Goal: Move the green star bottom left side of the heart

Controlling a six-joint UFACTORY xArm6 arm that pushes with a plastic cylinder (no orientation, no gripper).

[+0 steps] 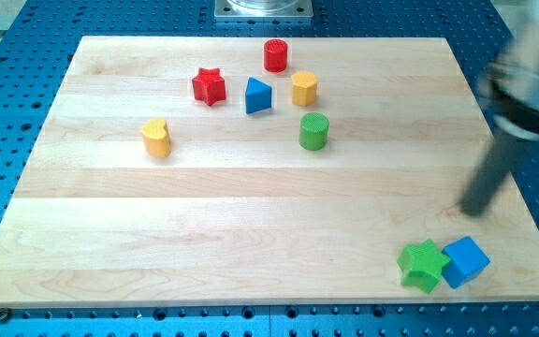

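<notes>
The green star [422,265] lies near the view's bottom right corner of the wooden board [251,225], touching a blue cube [464,261] on its right. The yellow heart [157,137] sits far off at the view's left, upper half of the board. My tip [473,210] is the blurred dark rod's lower end at the view's right, above and slightly right of the green star and just above the blue cube, apart from both.
A red star [209,86], a blue triangular block [257,95], a red cylinder [276,55], a yellow hexagonal block [304,88] and a green cylinder [313,131] cluster near the view's top centre. A blue perforated table surrounds the board.
</notes>
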